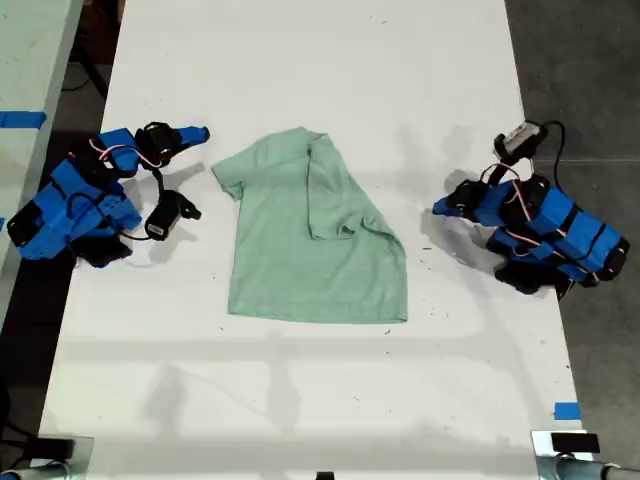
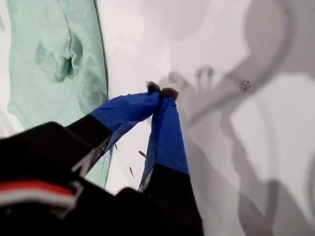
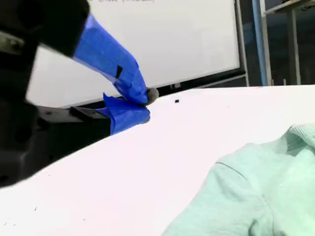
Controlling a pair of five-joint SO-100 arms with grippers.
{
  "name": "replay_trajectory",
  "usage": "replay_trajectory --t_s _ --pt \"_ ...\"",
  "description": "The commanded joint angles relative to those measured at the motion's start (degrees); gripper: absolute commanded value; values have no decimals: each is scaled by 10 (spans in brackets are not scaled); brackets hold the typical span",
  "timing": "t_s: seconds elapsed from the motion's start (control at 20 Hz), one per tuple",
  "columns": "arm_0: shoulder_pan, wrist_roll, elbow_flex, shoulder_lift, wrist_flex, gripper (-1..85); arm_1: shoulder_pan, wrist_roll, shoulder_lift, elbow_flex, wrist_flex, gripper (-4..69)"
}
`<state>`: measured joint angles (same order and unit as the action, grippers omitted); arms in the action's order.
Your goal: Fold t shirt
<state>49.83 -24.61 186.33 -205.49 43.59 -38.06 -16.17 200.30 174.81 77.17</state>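
On the table [image 1: 300, 400], heathered mint t shirt [image 1: 300, 260], half-folded.

We record bright, even overhead lighting on the white table [image 1: 320, 60] in the exterior view, with mild glare washing out its far end. Soft, multiple grey shadows lie beside both arms and across the near part of the table, indicating several light sources. That view is sharp. In the first wrist view, broad overlapping shadows cross the table, and the near housing is blurred. In the second wrist view, the dark housing is out of focus.
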Motion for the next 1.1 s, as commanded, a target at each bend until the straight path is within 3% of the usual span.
replay_trajectory --t_s 0.0,0.05,0.35,0.6,1.05 --pt "8 -3 22 -6 -1 13 19 -156 7 12 -23 53" --pt "10 -3 22 -6 -1 15 52 -200 7 9 -33 56" --pt "11 -3 22 -6 -1 12 105 -185 7 9 -39 14" --pt "55 -19 22 -6 -4 -2 112 -174 7 10 -37 5" --pt "21 -22 22 -6 -5 1 97 -125 7 13 -21 -7"
